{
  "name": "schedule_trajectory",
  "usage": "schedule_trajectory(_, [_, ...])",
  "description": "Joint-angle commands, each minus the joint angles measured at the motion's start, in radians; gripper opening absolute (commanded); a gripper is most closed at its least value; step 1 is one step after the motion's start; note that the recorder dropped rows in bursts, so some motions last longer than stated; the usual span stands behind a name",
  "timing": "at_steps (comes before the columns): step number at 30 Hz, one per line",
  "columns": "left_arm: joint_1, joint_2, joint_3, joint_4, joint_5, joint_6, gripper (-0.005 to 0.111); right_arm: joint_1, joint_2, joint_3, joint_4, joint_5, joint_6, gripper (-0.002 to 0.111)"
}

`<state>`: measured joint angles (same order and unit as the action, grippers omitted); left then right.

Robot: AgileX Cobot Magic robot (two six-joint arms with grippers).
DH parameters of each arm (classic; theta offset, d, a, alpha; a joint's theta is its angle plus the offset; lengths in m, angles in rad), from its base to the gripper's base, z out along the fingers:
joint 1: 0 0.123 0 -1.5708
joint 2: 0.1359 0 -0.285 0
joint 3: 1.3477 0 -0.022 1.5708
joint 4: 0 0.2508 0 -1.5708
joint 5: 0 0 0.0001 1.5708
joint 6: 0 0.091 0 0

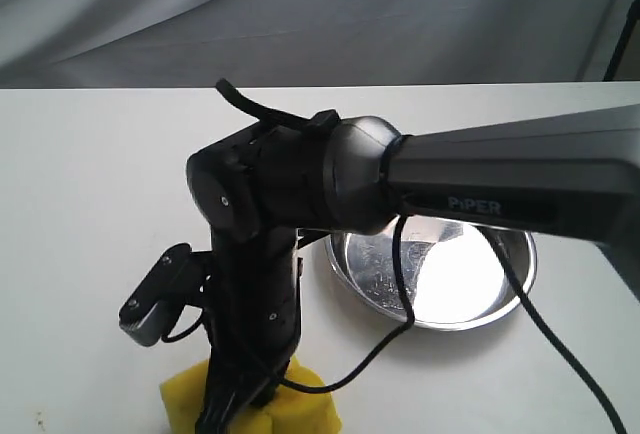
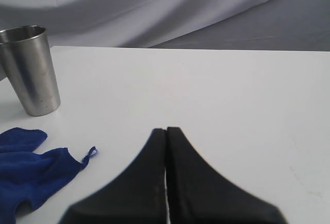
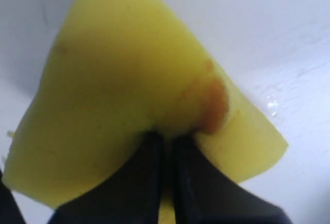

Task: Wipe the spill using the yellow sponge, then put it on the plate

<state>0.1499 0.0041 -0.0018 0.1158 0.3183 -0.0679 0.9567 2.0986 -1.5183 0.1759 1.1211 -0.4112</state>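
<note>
Right gripper (image 3: 165,137) is pinching the bright yellow rectangular foam sponge (image 3: 129,79), jaws clamped on its middle, against the white table (image 1: 80,204). An amber-brown stain (image 3: 214,105) is showing on the foam. The round shiny steel plate (image 1: 515,279) is sitting near, apart from the sponge, showing only its reflective bottom. Left gripper (image 2: 166,131) is showing jaws pressed together on nothing, near a steel cup (image 2: 31,69) and blue cloth (image 2: 31,172).

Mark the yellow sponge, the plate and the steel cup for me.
yellow sponge (image 3: 118,79): right wrist view, middle of its broad yellow face.
plate (image 1: 455,289): exterior view, bare shiny bottom.
steel cup (image 2: 33,74): left wrist view, middle of its side wall.
</note>
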Motion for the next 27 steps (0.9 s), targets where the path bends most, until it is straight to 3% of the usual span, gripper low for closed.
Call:
schedule_trajectory(1, [-0.004,-0.004,0.002,-0.001,-0.004,-0.004,0.000,-0.011,-0.006,0.010,-0.085,-0.310,0.068,0.000])
schedule_trajectory(3, [-0.004,-0.004,0.002,-0.001,-0.004,-0.004,0.000,-0.053,0.032,-0.032,-0.122,-0.417,0.074,0.000])
schedule_trajectory(6, [-0.004,-0.004,0.002,-0.001,-0.004,-0.004,0.000,-0.147,0.118,-0.137,-0.122,-0.367,0.129,0.000])
schedule_trajectory(9, [-0.004,-0.004,0.002,-0.001,-0.004,-0.004,0.000,-0.234,0.168,-0.194,-0.122,-0.219,0.142,0.000])
schedule_trajectory(11, [-0.004,-0.004,0.002,-0.001,-0.004,-0.004,0.000,-0.239,0.168,-0.194,-0.124,-0.005,0.061,0.000])
schedule_trajectory(12, [-0.004,-0.004,0.002,-0.001,-0.004,-0.004,0.000,-0.220,0.168,-0.188,-0.124,0.100,0.043,0.000])
schedule_trajectory(17, [-0.004,-0.004,0.002,-0.001,-0.004,-0.004,0.000,-0.134,0.132,-0.109,0.109,0.056,0.005,0.000])
schedule_trajectory(22, [-0.004,-0.004,0.002,-0.001,-0.004,-0.004,0.000,0.110,0.129,-0.096,0.007,-0.013,0.017,0.000])
schedule_trajectory(24, [-0.004,-0.004,0.002,-0.001,-0.004,-0.004,0.000,0.150,0.129,-0.096,0.025,-0.075,0.007,0.000])
schedule_trajectory(27, [-0.004,-0.004,0.002,-0.001,-0.004,-0.004,0.000,0.134,0.129,-0.108,-0.041,-0.130,-0.002,0.000])
